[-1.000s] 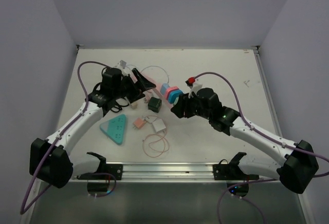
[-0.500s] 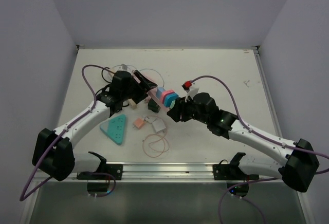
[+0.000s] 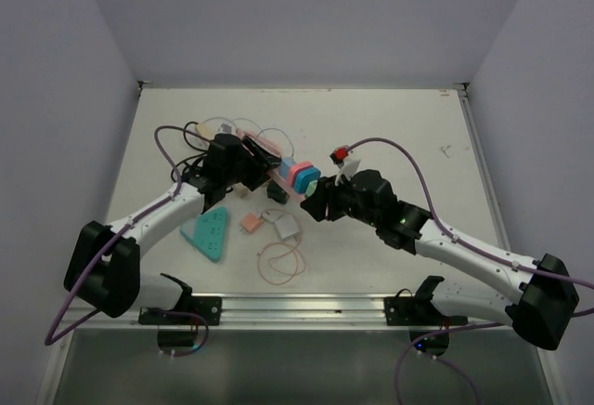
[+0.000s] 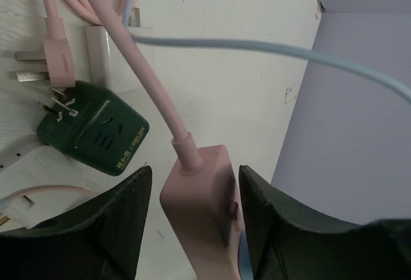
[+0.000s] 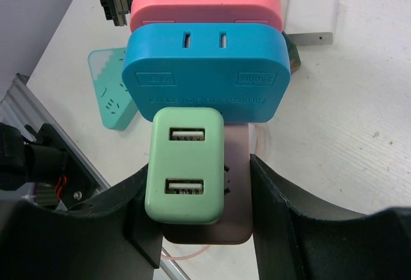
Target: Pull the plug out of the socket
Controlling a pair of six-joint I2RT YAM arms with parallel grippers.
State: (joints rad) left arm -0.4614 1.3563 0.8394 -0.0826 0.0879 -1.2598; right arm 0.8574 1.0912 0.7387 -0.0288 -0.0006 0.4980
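Plug (image 5: 186, 164), green, sitting in socket strip (image 4: 199, 222): my right gripper (image 5: 202, 187) is pinching the strip steady; my left gripper (image 4: 194, 176) is straddling its cable end, grip unclear.

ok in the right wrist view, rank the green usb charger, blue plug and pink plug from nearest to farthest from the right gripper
1. green usb charger, right at the right gripper, on the power strip it holds
2. blue plug, next along the strip, just beyond the charger
3. pink plug, behind the blue one, farthest
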